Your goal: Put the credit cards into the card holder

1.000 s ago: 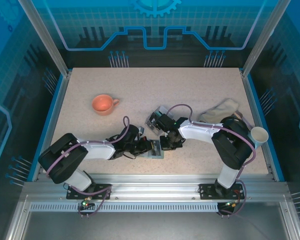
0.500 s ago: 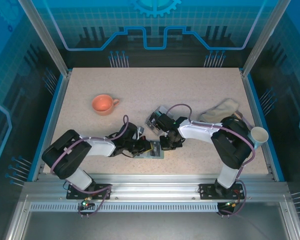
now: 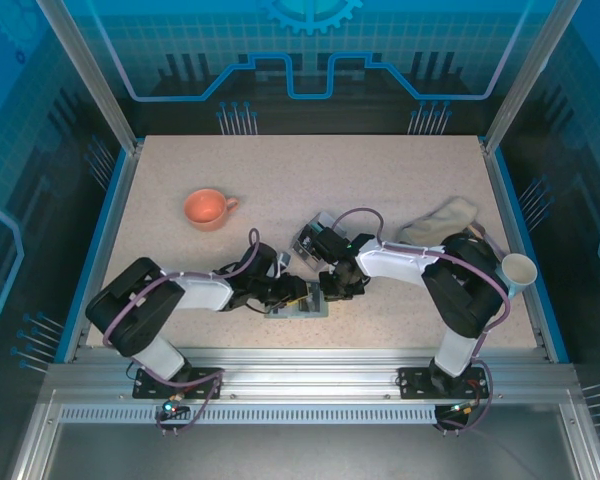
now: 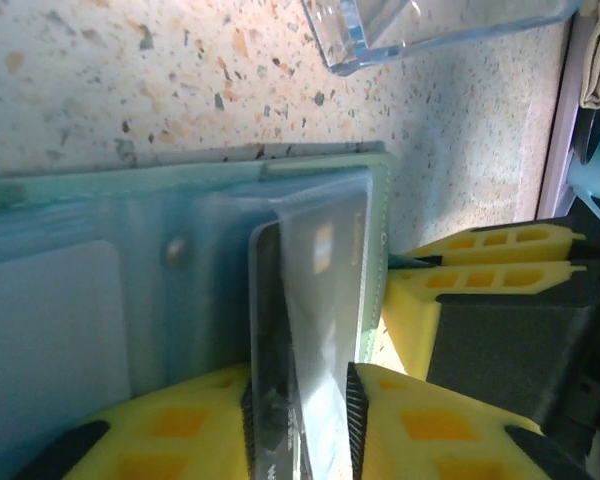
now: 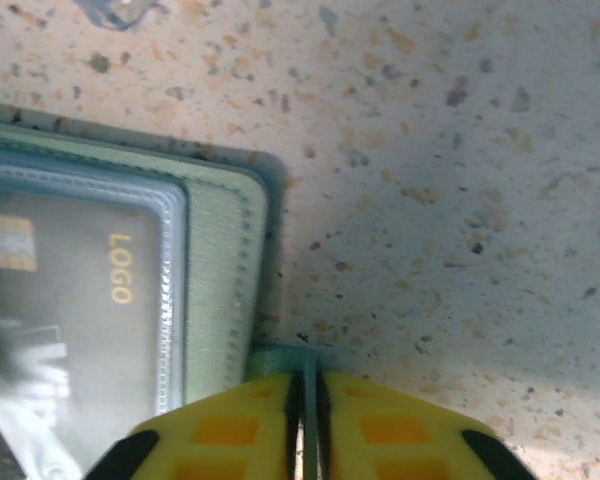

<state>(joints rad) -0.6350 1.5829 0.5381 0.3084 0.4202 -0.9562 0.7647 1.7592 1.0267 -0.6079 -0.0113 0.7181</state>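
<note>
The open card holder [image 3: 298, 307] lies near the table's [image 3: 400, 180] front edge. A dark credit card [image 4: 270, 330] seems partway into its clear slot, between your left gripper's [image 4: 300, 420] narrow jaws; I cannot tell whether they grip it. Your right gripper [image 5: 308, 400] pinches the holder's edge: hold it pinned and slide the card in flat.

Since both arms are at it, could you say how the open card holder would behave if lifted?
The card holder probably flexes: it looks thin, stitched and soft, with clear sleeves. Lying flat on the table, it should slide, not roll. The right gripper pinches only its thin edge tab, so lifted there it would likely droop.
</note>
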